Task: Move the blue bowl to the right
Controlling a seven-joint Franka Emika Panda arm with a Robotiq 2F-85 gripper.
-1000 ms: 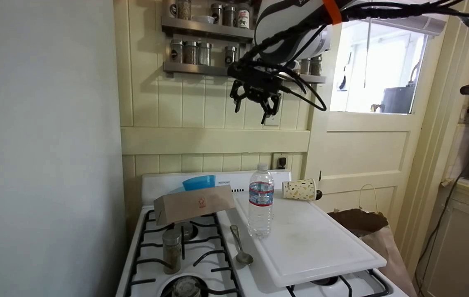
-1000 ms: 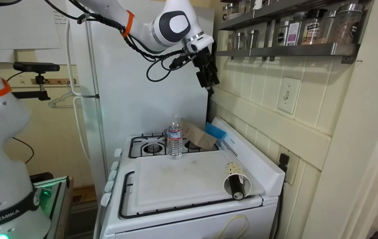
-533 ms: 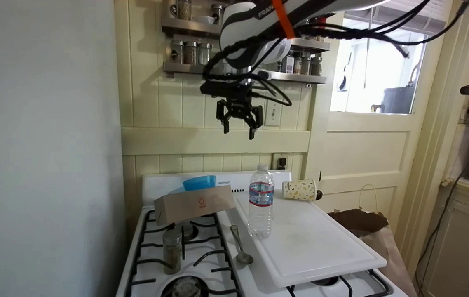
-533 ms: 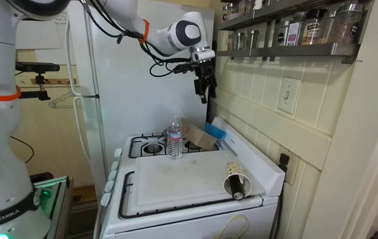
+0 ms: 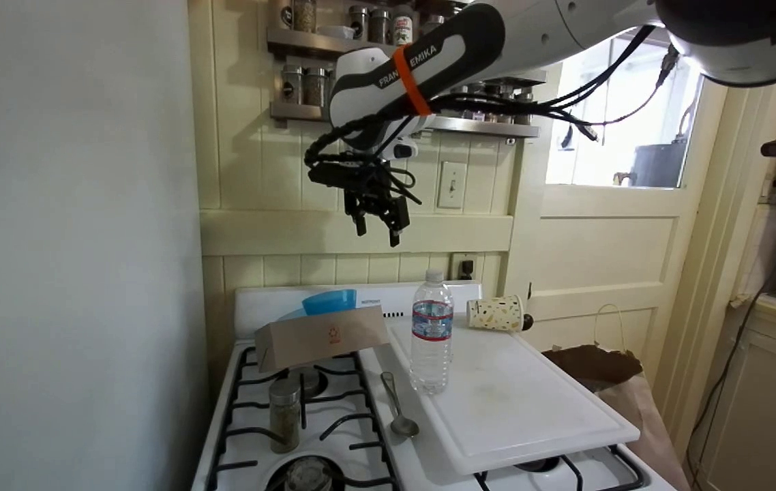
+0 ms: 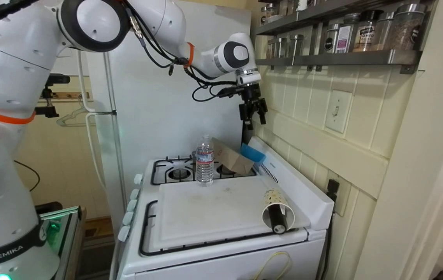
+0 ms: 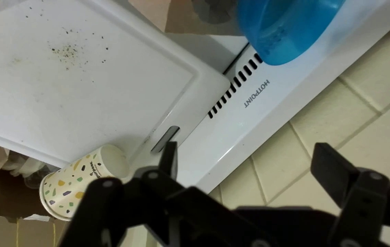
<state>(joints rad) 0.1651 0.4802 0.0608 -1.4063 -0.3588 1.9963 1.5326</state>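
The blue bowl [image 5: 330, 301] sits tilted at the back left of the stove, against the white back panel. Its lower part is hidden behind a brown cardboard box [image 5: 323, 337]. It also shows beside the box in an exterior view [image 6: 252, 153] and at the top of the wrist view [image 7: 287, 31], cut off by the frame edge. My gripper [image 5: 378, 235] hangs in the air above the back panel, higher than the bowl and a little to its right in that view. It also shows in an exterior view [image 6: 256, 123]. In the wrist view its fingers [image 7: 246, 147] are wide apart with nothing between them.
A clear water bottle [image 5: 431, 341] stands upright on the white cutting board [image 5: 517, 402]. A patterned paper cup [image 5: 495, 314] lies on its side at the back. A spoon [image 5: 398, 409] and a spice jar [image 5: 285, 416] are on the stove. Spice shelves [image 6: 338, 58] hang on the wall.
My gripper has come down and, in an exterior view, moved left toward the bowl's side; it has also turned. The bowl and the other objects have not moved.
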